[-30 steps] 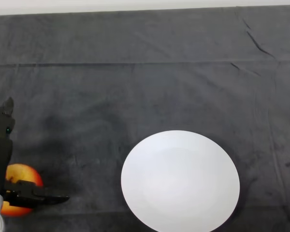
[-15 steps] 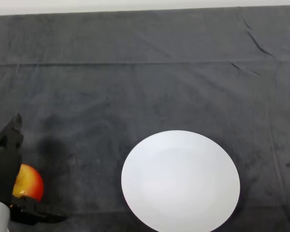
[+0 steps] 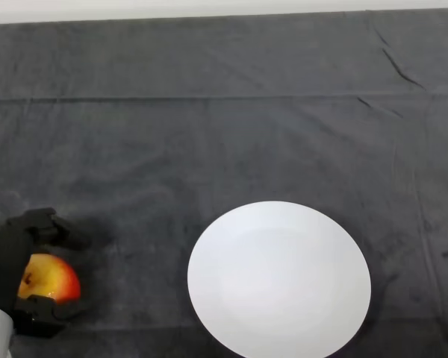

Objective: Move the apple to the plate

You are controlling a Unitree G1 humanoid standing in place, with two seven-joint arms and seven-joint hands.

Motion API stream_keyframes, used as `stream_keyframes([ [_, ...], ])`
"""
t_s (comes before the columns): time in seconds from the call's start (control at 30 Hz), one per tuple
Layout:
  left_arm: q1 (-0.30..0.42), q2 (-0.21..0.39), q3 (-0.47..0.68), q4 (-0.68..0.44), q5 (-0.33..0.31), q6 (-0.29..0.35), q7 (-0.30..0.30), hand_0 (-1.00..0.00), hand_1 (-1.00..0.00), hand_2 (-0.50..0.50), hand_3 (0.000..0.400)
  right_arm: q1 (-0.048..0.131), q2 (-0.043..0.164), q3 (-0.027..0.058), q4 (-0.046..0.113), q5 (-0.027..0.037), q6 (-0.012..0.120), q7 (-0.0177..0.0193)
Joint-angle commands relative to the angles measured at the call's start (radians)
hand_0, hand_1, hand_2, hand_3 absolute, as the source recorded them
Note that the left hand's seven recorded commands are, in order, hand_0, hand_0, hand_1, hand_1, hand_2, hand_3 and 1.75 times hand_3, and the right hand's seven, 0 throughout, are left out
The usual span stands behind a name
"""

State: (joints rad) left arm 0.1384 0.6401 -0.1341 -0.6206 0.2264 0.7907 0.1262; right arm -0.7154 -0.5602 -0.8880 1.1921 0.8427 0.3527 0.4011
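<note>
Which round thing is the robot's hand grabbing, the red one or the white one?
The red-and-yellow apple at the lower left: the black hand curls around it. The white plate lies apart to its right, with nothing on it.

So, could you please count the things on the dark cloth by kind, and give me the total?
Apple: 1, red and yellow, at the lower left, with the left hand curled round it.
Plate: 1, white and bare, to the right of the apple.
Total: 2 things.
</note>
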Motion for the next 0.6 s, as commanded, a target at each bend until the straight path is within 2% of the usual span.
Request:
stream_keyframes([
  [0.03,-0.013,0.012,0.055,0.038,0.035,-0.017,-0.009,-1.00,-1.00,0.00,0.400,0.002,-0.014,-0.0196,0.004,0.0163,-0.005,0.0029],
  [0.27,-0.063,-0.025,0.073,0.056,0.044,-0.023,0.006,-1.00,-1.00,0.00,0.400,0.002,-0.014,-0.0195,0.004,0.0160,-0.006,0.0030],
  [0.47,-0.153,-0.079,0.046,0.062,0.068,-0.007,0.036,-1.00,-1.00,0.00,0.400,0.002,-0.014,-0.0193,0.004,0.0159,-0.006,0.0029],
  [0.6,-0.206,-0.127,0.013,0.090,0.083,-0.033,0.071,-1.00,-1.00,0.00,0.400,0.002,-0.013,-0.0192,0.003,0.0158,-0.006,0.0029],
])
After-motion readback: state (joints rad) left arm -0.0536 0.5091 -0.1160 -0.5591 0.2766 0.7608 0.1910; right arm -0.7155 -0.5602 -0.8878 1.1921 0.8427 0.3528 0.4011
